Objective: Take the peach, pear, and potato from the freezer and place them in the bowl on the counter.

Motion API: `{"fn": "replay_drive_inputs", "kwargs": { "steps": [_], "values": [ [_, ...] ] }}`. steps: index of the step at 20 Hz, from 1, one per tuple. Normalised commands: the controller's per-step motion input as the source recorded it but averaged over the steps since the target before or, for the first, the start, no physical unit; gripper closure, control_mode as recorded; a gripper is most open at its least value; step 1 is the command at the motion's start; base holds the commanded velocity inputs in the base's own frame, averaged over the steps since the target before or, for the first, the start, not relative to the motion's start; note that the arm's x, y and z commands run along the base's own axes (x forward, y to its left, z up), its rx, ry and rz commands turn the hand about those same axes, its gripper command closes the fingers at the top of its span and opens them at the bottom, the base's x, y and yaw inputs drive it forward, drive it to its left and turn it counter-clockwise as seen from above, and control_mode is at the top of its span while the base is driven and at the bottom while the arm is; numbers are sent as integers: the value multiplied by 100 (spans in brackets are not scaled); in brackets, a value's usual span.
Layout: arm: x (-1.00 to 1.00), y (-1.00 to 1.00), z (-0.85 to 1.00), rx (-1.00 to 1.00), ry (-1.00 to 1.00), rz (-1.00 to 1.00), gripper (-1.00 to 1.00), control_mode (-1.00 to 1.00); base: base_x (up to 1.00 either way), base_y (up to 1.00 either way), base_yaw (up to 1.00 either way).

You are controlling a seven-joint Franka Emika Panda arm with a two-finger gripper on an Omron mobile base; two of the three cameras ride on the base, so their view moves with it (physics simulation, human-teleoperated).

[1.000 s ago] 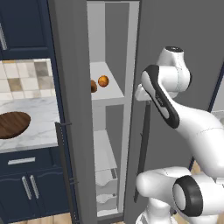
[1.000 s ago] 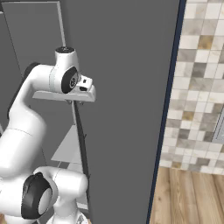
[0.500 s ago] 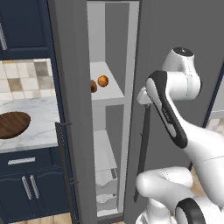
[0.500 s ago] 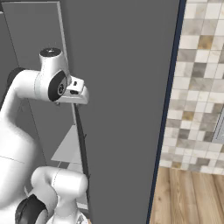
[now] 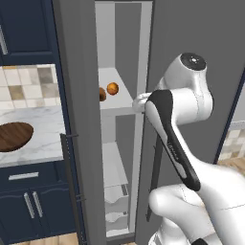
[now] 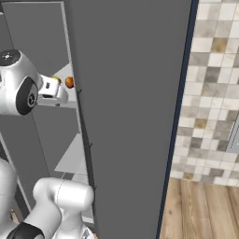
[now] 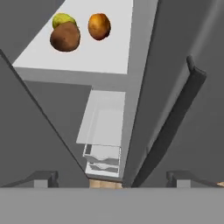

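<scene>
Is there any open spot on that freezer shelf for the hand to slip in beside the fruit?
The shelf is bare in front of the fruit, towards its near edge. The back is crowded: the potato sits right against the pear, with the peach slightly apart. The bowl on the counter is empty.

White glossy arm point(image 5: 191, 95), rounded fat links. Long dark grey-black strip runs down one link, curved at its top end. Round joint cap on top, black disc with a small light mark at its centre. Second dark round joint face with a small centre hub in right base view. Wrist block white, boxy. Tool point(image 7: 112, 177): two small dark grey finger tips, flat-topped.
</scene>
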Motion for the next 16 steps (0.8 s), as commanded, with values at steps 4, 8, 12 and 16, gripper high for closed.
{"fn": "replay_drive_inputs", "kwargs": {
  "steps": [4,8,12,16],
  "values": [
    [18,79,42,10,6,2,-100,-100,0,0,0],
    [49,29,4,18,16,5,-100,-100,0,0,0],
    [24,2,-12,10,-1,5,-100,-100,0,0,0],
    [18,22,-4,2,-16,2,-100,-100,0,0,0]
  ]
}}
